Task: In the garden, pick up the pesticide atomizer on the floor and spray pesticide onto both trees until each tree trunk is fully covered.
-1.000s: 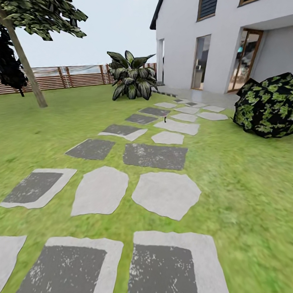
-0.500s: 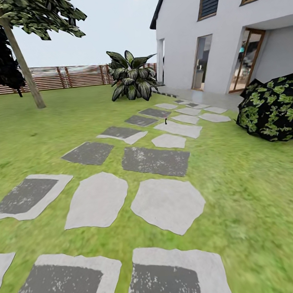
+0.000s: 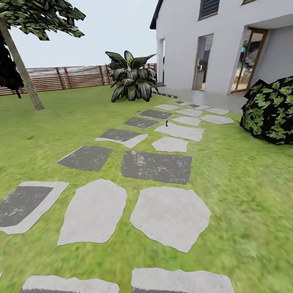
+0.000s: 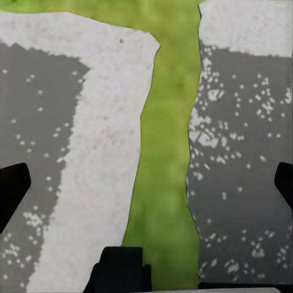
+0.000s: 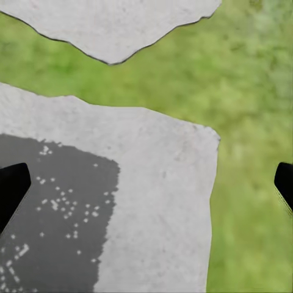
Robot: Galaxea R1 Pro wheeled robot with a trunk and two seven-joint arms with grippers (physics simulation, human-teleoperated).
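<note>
One pesticide atomizer [image 3: 166, 123] stands unlabelled on stepping stones [image 3: 180, 131].

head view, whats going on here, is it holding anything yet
Nothing is held yet. The robot is out on the lawn, facing a path of stepping stones that runs toward the white house. A tiny dark upright object, probably the pesticide atomizer, stands far up the path. The left gripper and right gripper are open and empty above the paving. Two trees stand at the left by the fence.
</note>
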